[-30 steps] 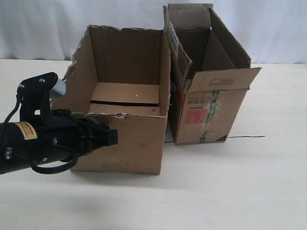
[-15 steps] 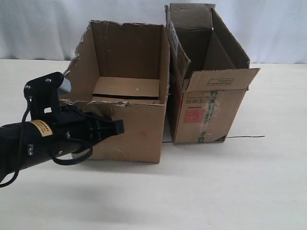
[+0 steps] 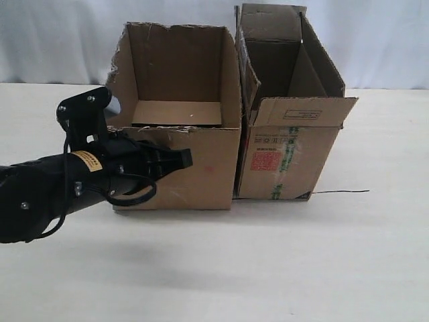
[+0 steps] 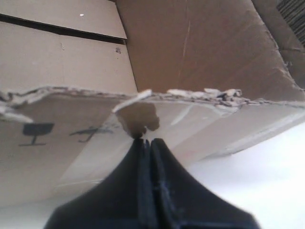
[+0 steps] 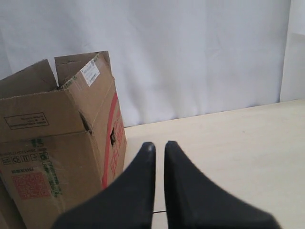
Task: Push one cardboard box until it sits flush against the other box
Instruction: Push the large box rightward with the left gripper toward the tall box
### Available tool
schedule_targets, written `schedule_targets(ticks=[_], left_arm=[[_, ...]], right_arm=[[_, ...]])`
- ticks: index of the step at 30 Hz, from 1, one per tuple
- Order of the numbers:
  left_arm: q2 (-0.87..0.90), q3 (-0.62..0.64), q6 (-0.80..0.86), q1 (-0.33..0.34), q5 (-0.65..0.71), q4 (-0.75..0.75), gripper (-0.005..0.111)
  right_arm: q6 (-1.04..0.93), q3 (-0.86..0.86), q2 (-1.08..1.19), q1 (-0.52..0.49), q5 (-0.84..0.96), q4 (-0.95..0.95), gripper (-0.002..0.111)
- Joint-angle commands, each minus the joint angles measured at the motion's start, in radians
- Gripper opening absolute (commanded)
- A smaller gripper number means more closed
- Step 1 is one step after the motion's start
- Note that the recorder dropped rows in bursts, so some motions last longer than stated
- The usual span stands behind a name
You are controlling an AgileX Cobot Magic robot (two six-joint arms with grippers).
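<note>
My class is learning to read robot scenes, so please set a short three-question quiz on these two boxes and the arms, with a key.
1. True or false: the left pincer grips the torn rim of the cardboard box.
2. Which carries the red label? A: the cardboard box. B: the other box. C: both.
3. Fill in: the exterior view shows only the ____ arm.
Key: 1 false; it is shut on nothing, with its tip at the box's front face below the rim. 2 B. 3 left.
</note>
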Motion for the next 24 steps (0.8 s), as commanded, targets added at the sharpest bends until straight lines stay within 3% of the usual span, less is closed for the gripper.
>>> schedule_targets(ticks=[1,11,24], left_arm=[[0.03,-0.028,0.0,-0.003,-0.034,-0.009,0.0],[0.036,-0.041,0.0,0.108,0.029,0.036,0.0],[0.035,-0.043,-0.034,0.108,0.084,0.036,0.0]], right_arm=[[-0.003,0.004,-0.006,-0.008,-0.003,-0.004,0.005],[-0.003,0.004,-0.006,-0.008,-0.003,-0.004,0.005],[-0.003,0.004,-0.006,-0.008,-0.003,-0.004,0.005]])
